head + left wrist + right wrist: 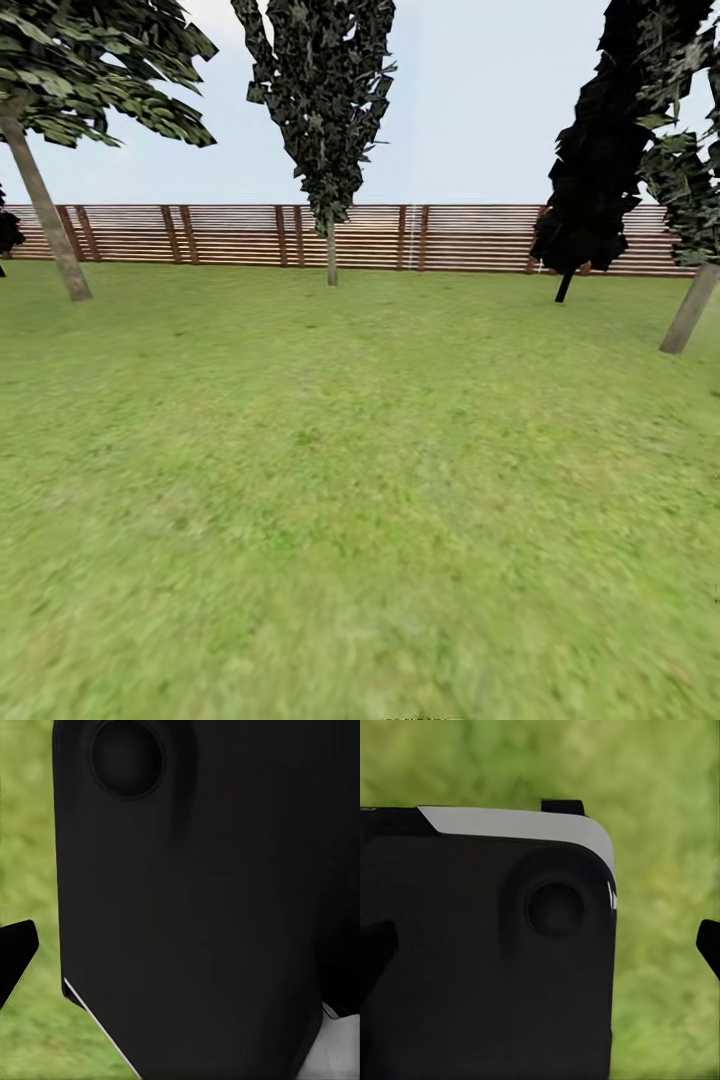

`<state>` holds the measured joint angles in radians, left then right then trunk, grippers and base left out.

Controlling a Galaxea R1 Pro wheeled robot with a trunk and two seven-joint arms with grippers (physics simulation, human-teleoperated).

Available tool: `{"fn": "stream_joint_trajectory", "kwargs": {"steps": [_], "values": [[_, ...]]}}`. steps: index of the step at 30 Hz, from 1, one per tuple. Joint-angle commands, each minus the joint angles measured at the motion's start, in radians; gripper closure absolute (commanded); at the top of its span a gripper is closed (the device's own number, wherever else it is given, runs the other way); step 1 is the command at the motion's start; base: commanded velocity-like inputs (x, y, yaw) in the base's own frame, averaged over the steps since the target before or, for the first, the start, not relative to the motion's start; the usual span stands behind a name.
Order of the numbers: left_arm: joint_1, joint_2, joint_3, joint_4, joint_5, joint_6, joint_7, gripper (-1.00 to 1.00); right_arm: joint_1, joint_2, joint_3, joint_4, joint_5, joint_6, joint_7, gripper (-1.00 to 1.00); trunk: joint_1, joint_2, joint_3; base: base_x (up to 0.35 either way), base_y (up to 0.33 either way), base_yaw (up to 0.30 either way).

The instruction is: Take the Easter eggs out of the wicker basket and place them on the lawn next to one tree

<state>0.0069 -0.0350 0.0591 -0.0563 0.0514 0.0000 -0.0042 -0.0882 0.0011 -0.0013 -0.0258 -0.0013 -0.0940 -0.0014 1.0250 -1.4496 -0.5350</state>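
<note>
Your head camera looks over the lawn (340, 480), a broad flat spread of patchy light and dark green running back to a brown horizontal-slat fence (230, 235) under a pale sky. Just in front of the fence's near-left stretch stands a tree (45, 215) with a smooth grey-beige trunk, its long axis leaning slightly, top tipped away from the fence's middle, blocky green leaves above. A second pale trunk (690, 310) rises in front of the fence's right end, leaning the other way. Between them, close to the fence, stand two thin-trunked dark-foliage trees, one near the fence's middle (330, 120) and upright, one (600, 170) toward its right end, its short stem tilted.

Your left wrist camera faces a black robot housing (202, 907) with blurred grass beside it and one dark fingertip (16, 949) at the edge; your right wrist camera shows a similar black housing (480, 967) over grass, dark finger tips (709, 941) at either edge. You cannot tell whether either gripper is spread or closed.
</note>
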Motion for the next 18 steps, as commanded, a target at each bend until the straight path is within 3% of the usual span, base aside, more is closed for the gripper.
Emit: {"fn": "stream_joint_trajectory", "kwargs": {"steps": [1, 18], "values": [[0.001, 0.000, 0.005, -0.002, 0.005, 0.000, 0.000, -1.00, -0.001, 0.000, 0.000, 0.001, 0.000, -0.004, 0.000, -1.00, 0.000, 0.000, -0.001, 0.000, 0.000, -0.263], [0.001, 0.000, 0.005, -0.002, 0.005, 0.000, 0.000, -1.00, -0.001, 0.000, 0.000, 0.001, 0.000, -0.004, 0.000, -1.00, 0.000, 0.000, -0.009, 0.000, 0.000, -0.264]]}}
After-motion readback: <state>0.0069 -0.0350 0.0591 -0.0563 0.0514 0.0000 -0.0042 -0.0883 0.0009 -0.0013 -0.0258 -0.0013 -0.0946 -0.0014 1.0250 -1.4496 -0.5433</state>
